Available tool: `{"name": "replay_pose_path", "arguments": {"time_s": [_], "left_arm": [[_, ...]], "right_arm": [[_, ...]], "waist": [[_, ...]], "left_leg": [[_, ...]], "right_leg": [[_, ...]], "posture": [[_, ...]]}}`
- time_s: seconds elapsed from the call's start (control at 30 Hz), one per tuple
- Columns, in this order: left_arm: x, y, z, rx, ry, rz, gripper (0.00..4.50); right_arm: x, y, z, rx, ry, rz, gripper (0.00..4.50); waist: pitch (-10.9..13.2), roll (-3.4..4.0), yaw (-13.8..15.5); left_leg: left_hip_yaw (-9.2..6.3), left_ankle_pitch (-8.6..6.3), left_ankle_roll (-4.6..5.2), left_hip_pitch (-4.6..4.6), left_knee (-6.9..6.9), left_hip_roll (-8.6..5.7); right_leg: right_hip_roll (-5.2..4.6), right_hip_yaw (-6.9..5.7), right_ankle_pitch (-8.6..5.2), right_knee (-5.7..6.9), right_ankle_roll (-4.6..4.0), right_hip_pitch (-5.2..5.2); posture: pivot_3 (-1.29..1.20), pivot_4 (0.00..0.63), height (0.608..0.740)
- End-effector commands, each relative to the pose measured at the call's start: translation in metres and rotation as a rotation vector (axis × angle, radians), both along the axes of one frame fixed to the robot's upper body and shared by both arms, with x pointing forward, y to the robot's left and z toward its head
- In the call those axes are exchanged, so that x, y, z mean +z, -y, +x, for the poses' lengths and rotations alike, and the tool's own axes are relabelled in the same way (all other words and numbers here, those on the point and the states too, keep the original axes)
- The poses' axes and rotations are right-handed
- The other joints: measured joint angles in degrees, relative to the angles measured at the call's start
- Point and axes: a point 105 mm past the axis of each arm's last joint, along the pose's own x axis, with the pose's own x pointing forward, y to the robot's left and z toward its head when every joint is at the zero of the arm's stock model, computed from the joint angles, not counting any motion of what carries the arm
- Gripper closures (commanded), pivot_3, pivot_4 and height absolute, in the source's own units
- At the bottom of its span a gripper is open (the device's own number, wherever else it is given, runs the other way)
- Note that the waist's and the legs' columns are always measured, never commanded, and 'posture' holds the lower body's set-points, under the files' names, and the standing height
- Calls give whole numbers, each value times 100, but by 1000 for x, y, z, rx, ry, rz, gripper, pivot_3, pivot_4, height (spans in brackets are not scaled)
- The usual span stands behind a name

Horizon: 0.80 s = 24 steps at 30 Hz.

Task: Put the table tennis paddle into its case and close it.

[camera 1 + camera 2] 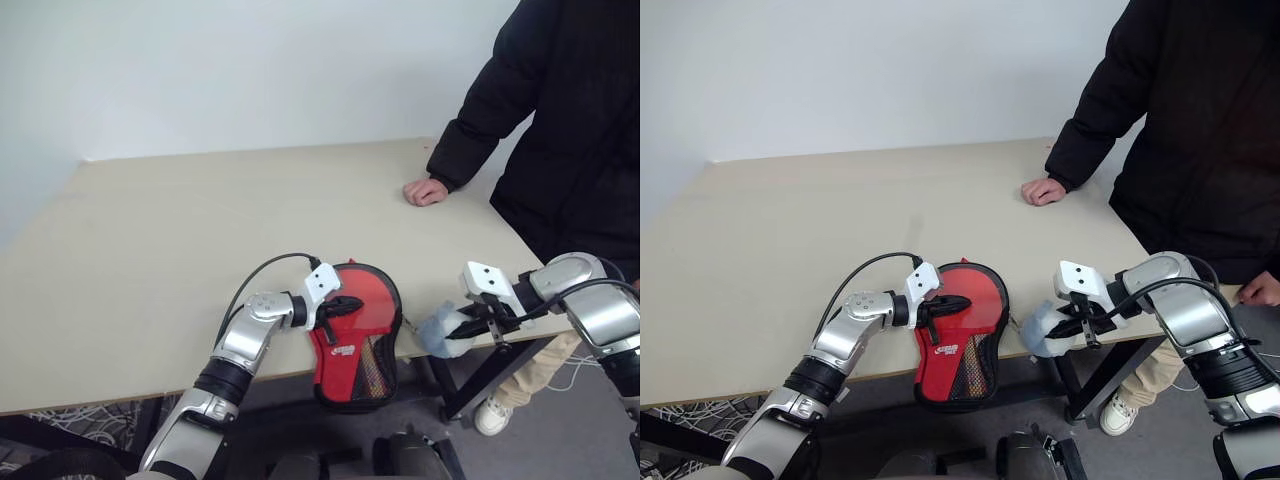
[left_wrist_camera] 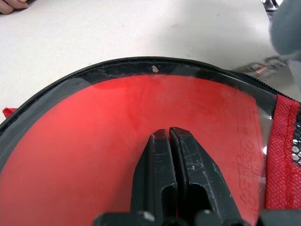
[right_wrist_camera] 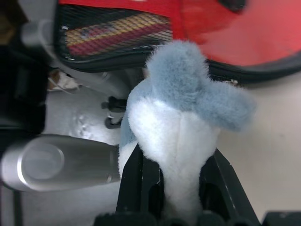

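The case [image 1: 355, 345], red side up with black trim, a white logo and a mesh pocket, lies at the table's front edge and hangs partly over it. Under a clear film inside its black rim, a smooth red face [image 2: 141, 122] shows; I take it for the table tennis paddle, with the handle hidden. My left gripper [image 1: 350, 305] is shut, its fingertips [image 2: 162, 139] resting on that red face. My right gripper [image 1: 462, 325] is just right of the case, off the table edge. It is shut on a grey-white plush lump [image 3: 181, 117] that a thin link joins to the case's rim.
A person in a dark coat [image 1: 560, 120] stands at the table's right side, one hand [image 1: 425, 190] resting on the far right of the tabletop [image 1: 200, 230]. A black table leg [image 1: 490, 370] runs below my right gripper.
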Motion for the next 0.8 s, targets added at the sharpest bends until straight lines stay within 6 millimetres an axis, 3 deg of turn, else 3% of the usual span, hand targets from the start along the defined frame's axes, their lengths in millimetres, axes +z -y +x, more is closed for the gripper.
{"name": "replay_pose_path", "arguments": {"time_s": [0.03, 0.43, 0.8], "left_arm": [[-30, -13, -8, 22, -97, 86, 4500], [-29, -13, -7, 24, -94, 86, 4500], [-29, -12, -8, 23, -94, 85, 4500]], "right_arm": [[11, 0, -15, 79, -4, 11, 4173], [5, -7, -56, 204, -92, 18, 4173], [-1, -8, -71, 260, -116, 12, 4173]], "waist": [[1, -5, 0], [2, -6, 74], [2, -8, 136]], "left_leg": [[-2, 0, -1, 0, 0, 1], [-10, -15, 7, -4, -1, 0], [-6, -31, 20, -5, -1, -1]], "right_leg": [[0, -2, -3, 0, 4, 0], [-2, -9, -18, -10, 27, 2], [-3, -6, -20, -30, 30, 8]], "posture": [[0, 0, 740], [0, 0, 740], [0, 0, 740]]}}
